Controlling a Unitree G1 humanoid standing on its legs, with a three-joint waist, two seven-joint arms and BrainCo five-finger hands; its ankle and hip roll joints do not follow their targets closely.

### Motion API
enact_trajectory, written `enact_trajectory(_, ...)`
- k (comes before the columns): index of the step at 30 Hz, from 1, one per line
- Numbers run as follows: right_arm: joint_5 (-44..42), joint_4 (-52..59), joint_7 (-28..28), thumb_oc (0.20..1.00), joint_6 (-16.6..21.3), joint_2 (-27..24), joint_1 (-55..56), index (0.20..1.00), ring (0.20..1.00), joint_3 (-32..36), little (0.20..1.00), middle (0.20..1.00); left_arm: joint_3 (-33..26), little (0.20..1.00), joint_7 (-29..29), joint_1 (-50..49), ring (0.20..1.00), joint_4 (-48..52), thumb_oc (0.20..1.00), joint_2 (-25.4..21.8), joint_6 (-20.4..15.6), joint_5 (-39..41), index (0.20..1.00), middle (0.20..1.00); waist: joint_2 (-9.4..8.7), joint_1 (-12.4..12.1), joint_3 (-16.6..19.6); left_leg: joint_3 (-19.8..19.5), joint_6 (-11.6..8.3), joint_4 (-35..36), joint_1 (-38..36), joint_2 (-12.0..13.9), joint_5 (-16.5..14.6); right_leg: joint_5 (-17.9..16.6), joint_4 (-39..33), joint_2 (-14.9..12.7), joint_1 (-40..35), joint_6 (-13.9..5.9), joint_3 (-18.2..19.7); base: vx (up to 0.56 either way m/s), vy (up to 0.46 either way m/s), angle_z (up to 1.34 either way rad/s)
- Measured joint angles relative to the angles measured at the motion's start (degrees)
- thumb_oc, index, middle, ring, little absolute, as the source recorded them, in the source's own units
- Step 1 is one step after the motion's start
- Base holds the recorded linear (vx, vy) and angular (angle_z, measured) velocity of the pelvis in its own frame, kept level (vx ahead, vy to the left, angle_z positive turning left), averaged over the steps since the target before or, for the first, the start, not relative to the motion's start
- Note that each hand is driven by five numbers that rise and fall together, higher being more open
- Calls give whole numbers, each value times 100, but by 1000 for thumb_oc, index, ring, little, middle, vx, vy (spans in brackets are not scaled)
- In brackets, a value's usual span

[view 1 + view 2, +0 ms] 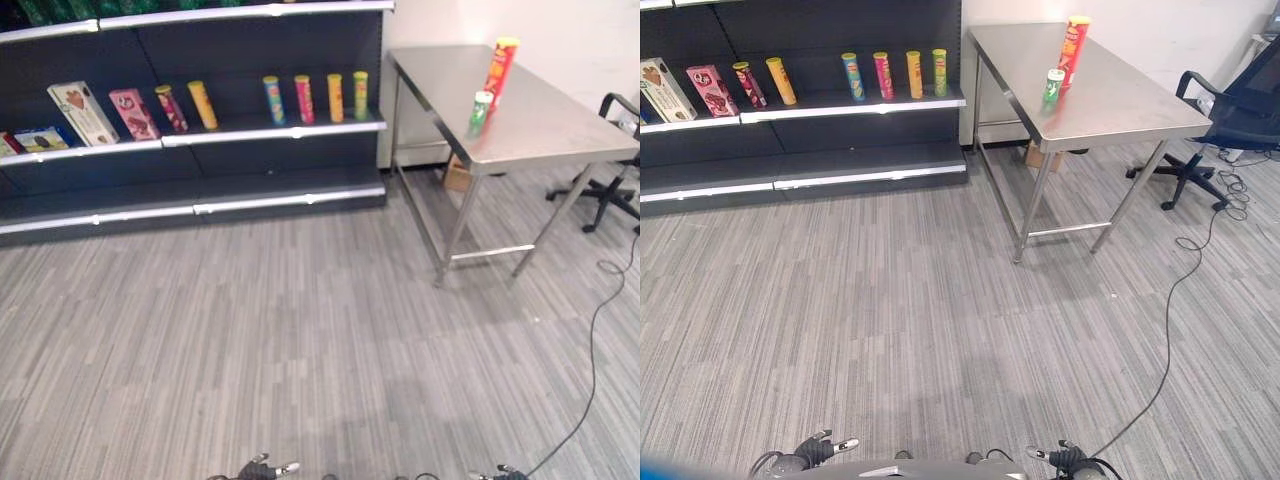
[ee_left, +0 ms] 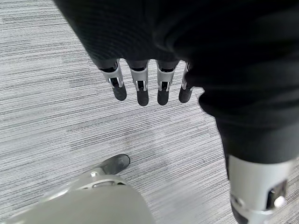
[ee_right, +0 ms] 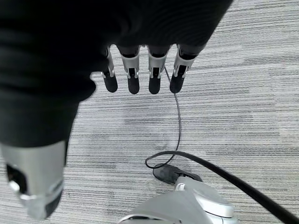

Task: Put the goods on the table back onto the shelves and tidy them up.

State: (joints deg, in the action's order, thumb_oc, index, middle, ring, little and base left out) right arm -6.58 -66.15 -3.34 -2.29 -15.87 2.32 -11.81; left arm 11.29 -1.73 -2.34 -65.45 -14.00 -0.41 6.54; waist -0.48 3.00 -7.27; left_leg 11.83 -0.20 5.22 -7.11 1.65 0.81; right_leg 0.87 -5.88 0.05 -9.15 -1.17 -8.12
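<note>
Both the left hand [image 2: 149,86] and the right hand [image 3: 140,74] were held low over the floor, fingers straight and nothing grasped. A tall red can [image 1: 500,70] and a short green can [image 1: 481,110] were seen upright near the tabletop's [image 1: 540,130] middle, well apart from the shelves [image 1: 270,132]. No pick-up was judged begun; an approach to the tabletop was called for first.
</note>
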Motion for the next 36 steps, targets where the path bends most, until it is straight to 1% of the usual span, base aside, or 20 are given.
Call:
enact_trajectory(5,-3,5,4,1000,-2,-11,-329,1000,1000,-3,1000,1000,-125,1000,-21,298,1000,43,1000,-80,-17,233,1000,1000,-128,-123,-397,-197,-271,-1430,966,89,-149,16,20,-33,225,95,-141,-43,-117,17)
enact_trajectory(7,-12,-6,-35,1000,0,-32,-440,1000,1000,2,1000,1000,-222,1000,-46,397,1000,-70,1000,-48,-18,331,1000,1000,-291,-278,-701,-644,-700,-3006,1992,130,-71,36,142,-161,210,406,-245,194,-10,24)
enact_trajectory(9,-18,-23,-86,1000,-20,-98,-463,1000,1000,-1,1000,1000,-220,1000,-61,455,1000,-110,1000,27,6,466,1000,1000,-244,-310,-762,-748,-672,-2491,2226,209,-51,50,-6,-152,170,468,-304,300,55,20)
enact_trajectory(11,-21,-21,-130,1000,-20,-133,-548,1000,1000,0,1000,1000,-218,1000,-72,454,1000,-186,1000,58,-6,548,1000,1000,-131,-328,-786,-752,-602,-1099,2098,328,99,60,-5,-120,182,450,-294,344,77,1)
enact_trajectory(13,-27,-19,-142,1000,-18,-139,-663,1000,1000,-1,1000,1000,-215,1000,-81,485,1000,-263,1000,103,-4,645,1000,1000,84,-347,-826,-878,-775,67,2202,603,329,109,-5,29,154,386,-271,516,114,2)
enact_trajectory(15,-31,-21,-145,1000,-17,-131,-729,1000,1000,-1,1000,1000,-218,1000,-82,523,1000,-268,1000,135,-22,695,1000,1000,131,-478,-858,-965,-776,67,2363,694,332,187,-5,43,86,335,-188,773,246,-35)
enact_trajectory(16,-25,-119,-140,1000,4,-110,-816,1000,1000,-26,1000,1000,-340,1000,-81,452,1000,-288,1000,160,-21,703,1000,1000,142,-602,-831,-1009,-788,54,2264,769,323,331,24,0,-42,195,152,703,286,-95)
enact_trajectory(19,-6,-56,-130,1000,52,-138,-704,1000,1000,-49,1000,1000,-487,1000,-85,179,1000,-339,1000,178,2,757,1000,1000,114,-680,-575,-869,-740,50,1673,535,308,575,4,-278,-305,-66,565,392,164,-93)
enact_trajectory(20,-5,-78,-130,1000,46,-117,-605,1000,1000,-113,1000,1000,-483,1000,-98,123,1000,-342,1000,155,11,794,1000,1000,115,-693,-438,-779,-587,44,1594,467,634,654,4,-410,-354,-180,627,558,259,-84)
enact_trajectory(21,9,-54,-87,1000,46,-8,-546,1000,1000,-284,1000,1000,-482,1000,-128,137,1000,-336,1000,30,13,799,1000,1000,-170,-710,-344,-563,-407,15,1465,191,789,709,266,-715,-359,-427,626,397,195,-71)
enact_trajectory(22,18,-48,-72,1000,43,28,-518,1000,1000,-287,1000,1000,-478,1000,-131,198,1000,-332,1000,-2,16,799,1000,1000,-204,-664,-325,-514,-220,42,1369,133,838,781,727,-780,-198,-534,519,391,229,-48)
enact_trajectory(25,39,50,-16,1000,51,152,-366,1000,1000,-271,1000,1000,-243,1000,-127,314,1000,-133,1000,-145,-57,796,1000,1000,-292,-509,-170,-422,191,2,1127,-43,658,979,2874,-1132,618,-809,451,83,60,0)
enact_trajectory(28,40,31,17,1000,48,214,-372,1000,1000,-281,1000,1000,-213,1000,-125,467,1000,-129,1000,-213,-74,796,1000,1000,-400,-546,-71,-462,320,-22,1053,-236,573,1061,2861,-1206,693,-875,532,491,452,15)
enact_trajectory(29,57,226,-2,1000,43,215,-407,1000,1000,-295,1000,1000,8,1000,-123,577,1000,-91,1000,-232,-14,748,1000,1000,-382,-536,-223,-234,599,-381,960,-325,-56,485,3737,-1380,1075,-1037,333,294,131,-52)
enact_trajectory(30,20,245,-61,1000,183,281,-546,1000,1000,173,1000,1000,287,1000,-86,413,1000,-190,1000,-149,65,593,1000,1000,-106,-388,-454,-21,631,-176,382,-267,-134,121,5592,-1739,2115,-778,-247,362,91,-59)
enact_trajectory(31,2,235,-5,1000,181,184,-542,1000,1000,78,1000,1000,284,1000,-62,344,1000,-245,1000,-45,91,561,1000,1000,122,-296,-411,-25,566,-84,262,-188,-120,475,5155,-1522,2323,-644,-286,340,11,-17)
enact_trajectory(32,-2,219,-14,1000,166,37,-531,1000,1000,-4,1000,1000,249,1000,-43,342,1000,-249,1000,-35,82,559,1000,1000,220,-111,-371,-93,516,-69,190,-209,-149,584,4602,-1455,2520,-689,-334,351,-37,43)
enact_trajectory(34,-21,179,-35,1000,136,-83,-458,1000,1000,21,1000,1000,224,1000,-61,478,1000,-168,1000,-67,-12,471,1000,1000,124,1,-402,-193,554,28,36,-314,-287,581,3469,-1317,2911,-728,-391,318,-62,50)
enact_trajectory(35,-25,-25,-38,1000,95,-46,-441,1000,1000,25,1000,1000,180,1000,-65,570,1000,-194,1000,-118,5,326,1000,1000,27,101,-416,-320,518,5,-114,-360,-448,422,1937,-1063,2984,-734,-402,289,-47,47)
enact_trajectory(36,-23,-3,-24,1000,124,-32,-342,1000,1000,24,1000,1000,174,1000,-72,585,1000,-177,1000,-136,24,306,1000,1000,-70,186,-419,-377,503,0,-157,-401,-532,233,1394,-1014,3074,-713,-319,589,-97,49)
